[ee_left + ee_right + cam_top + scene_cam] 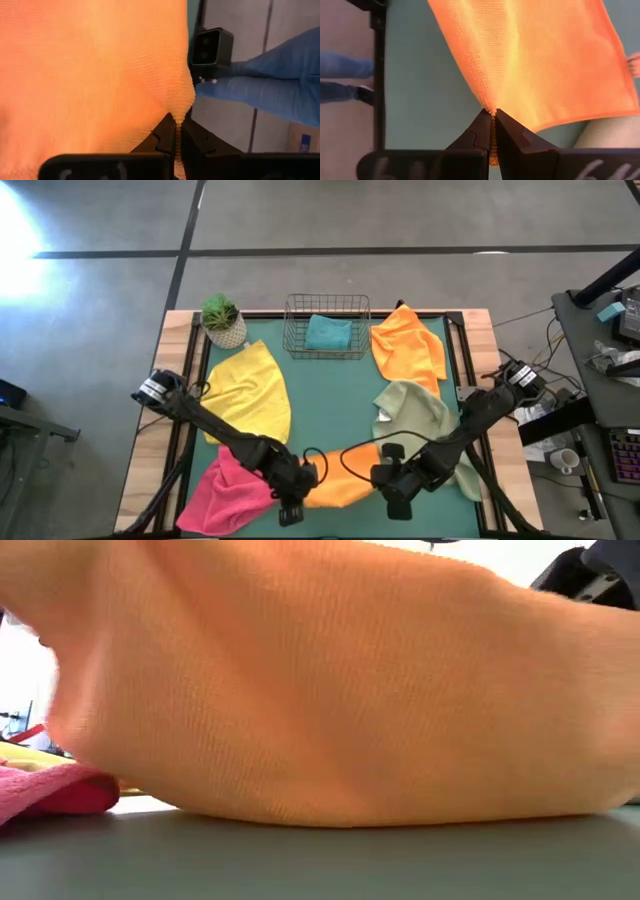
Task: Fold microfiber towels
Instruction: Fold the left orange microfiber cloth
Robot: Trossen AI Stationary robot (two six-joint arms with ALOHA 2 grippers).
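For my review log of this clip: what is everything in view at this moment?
Orange towel: one, near edge of table, held up between both grippers.
Second orange towel: one, far right, lying loose.
Yellow towel: one, left side.
Pink towel: one, near left corner.
Sage green towel: one, right side.
Teal towel: one, in the basket.
Wire basket: one, far middle.
Potted plant: one, green, far left.
Table: one, green top.
Person's legs: blue trousers, beyond the table.
Left gripper: shut on the orange towel.
Right gripper: shut on its other corner.
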